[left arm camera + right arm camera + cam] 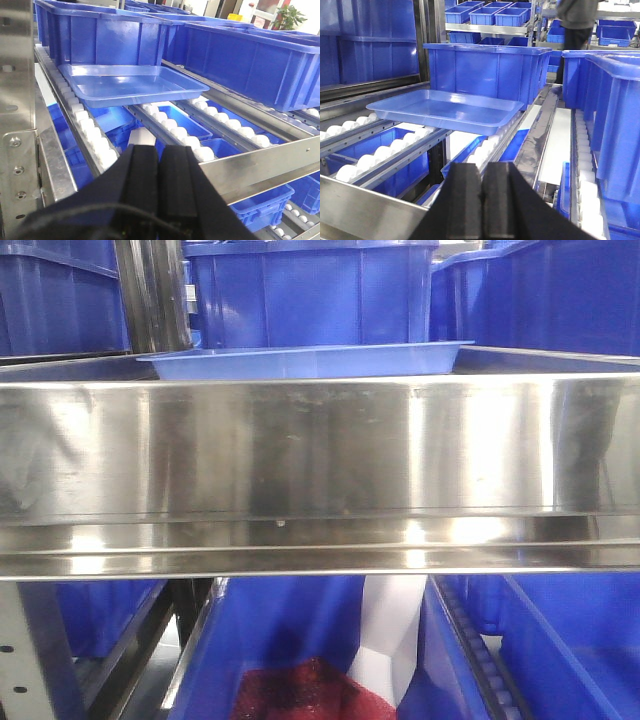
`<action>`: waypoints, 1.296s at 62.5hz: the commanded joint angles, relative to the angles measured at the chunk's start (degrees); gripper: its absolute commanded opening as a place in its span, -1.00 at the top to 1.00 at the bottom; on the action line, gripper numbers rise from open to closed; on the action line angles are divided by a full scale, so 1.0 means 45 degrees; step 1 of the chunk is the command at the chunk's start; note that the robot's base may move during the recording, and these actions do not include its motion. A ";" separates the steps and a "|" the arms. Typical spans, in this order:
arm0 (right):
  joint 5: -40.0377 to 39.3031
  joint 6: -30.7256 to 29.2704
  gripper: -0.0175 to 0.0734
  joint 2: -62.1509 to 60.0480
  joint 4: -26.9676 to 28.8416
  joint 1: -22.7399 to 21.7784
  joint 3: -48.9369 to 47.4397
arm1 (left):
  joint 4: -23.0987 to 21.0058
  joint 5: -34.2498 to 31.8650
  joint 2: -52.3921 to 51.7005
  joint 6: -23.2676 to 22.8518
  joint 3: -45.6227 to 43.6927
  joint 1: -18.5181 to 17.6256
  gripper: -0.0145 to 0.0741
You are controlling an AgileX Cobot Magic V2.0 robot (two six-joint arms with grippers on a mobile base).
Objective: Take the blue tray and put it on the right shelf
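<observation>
The blue tray is thin, glossy plastic — judge it light, a little springy along its long sides, and slick under rubber pads. It looks empty, so weight is not your worry; slipping and flexing are. The flared rim is the only real purchase: take it at the middle of the near long edge, or one hand on each short end so it stays level. A pinch at a corner would likely let it twist.

It sits on the white roller tracks of the steel shelf, its far edge just in front of a deep blue bin — whether they touch is not clear. More deep bins fill the lane to the right. On rollers, a push could send it sliding, so close on the rim rather than nudge it.

Your left hand has its fingers together, holding nothing; the tray lies ahead of it and slightly left, beyond the rollers. Your right hand is also closed and empty, with the tray ahead and to its left. Neither hand touches the tray. In the front view only its rim shows above the shelf's tall reflective lip.
</observation>
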 commanded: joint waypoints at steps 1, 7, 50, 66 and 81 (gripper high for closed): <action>-0.1264 -0.0173 0.50 0.0134 -0.0139 0.0006 -0.0323 | 0.0071 -0.1249 0.0165 0.0041 -0.0285 -0.0125 0.78; -0.1264 -0.0173 0.50 0.0134 -0.0139 0.0006 -0.0323 | 0.0071 -0.1249 0.0165 0.0041 -0.0285 -0.0125 0.78; -0.1252 -0.0173 0.50 0.0134 -0.0139 0.0006 -0.0323 | -0.1865 -0.4897 -0.1507 0.3094 0.3905 0.6426 0.78; -0.1252 -0.0173 0.50 0.0134 -0.0139 0.0006 -0.0323 | -0.1865 -0.8582 -0.1872 0.3107 0.7619 0.7158 0.78; -0.1252 -0.0173 0.50 0.0134 -0.0139 0.0006 -0.0323 | -0.1865 -0.7928 -0.1846 0.3107 0.7679 0.7158 0.78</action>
